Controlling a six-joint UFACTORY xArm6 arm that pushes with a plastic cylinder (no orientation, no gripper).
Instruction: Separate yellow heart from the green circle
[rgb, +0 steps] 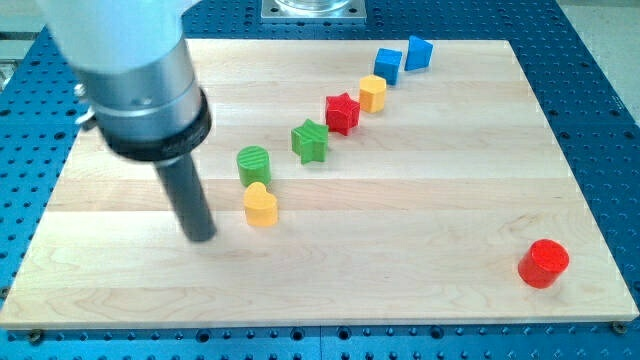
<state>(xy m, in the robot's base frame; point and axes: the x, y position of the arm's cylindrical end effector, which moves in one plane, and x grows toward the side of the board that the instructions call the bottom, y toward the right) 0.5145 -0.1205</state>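
Rod only, no jaws to open or close. My tip (203, 237) sits on the wooden board (420, 250) in its left half, nearer the bottom edge than the top.

Yellow heart (261, 206) lies just to the view's right of my tip, small gap, not touching. Roughly same height on the board, heart slightly higher. Its lobes face the board's top and right edges and the point faces the bottom-left, so the long axis runs diagonally.

Green circle (254, 164) is directly above the heart toward the top edge, touching or nearly so; can't tell which.

From there a diagonal line climbs toward the top edge: green star (310, 141), red star (342, 113), a second yellow block (373, 93) (shape unclear), then two blue blocks (388, 65) (418, 52) close to the top edge.

Red cylinder (544, 263) sits alone near the bottom-right corner, well apart from everything.
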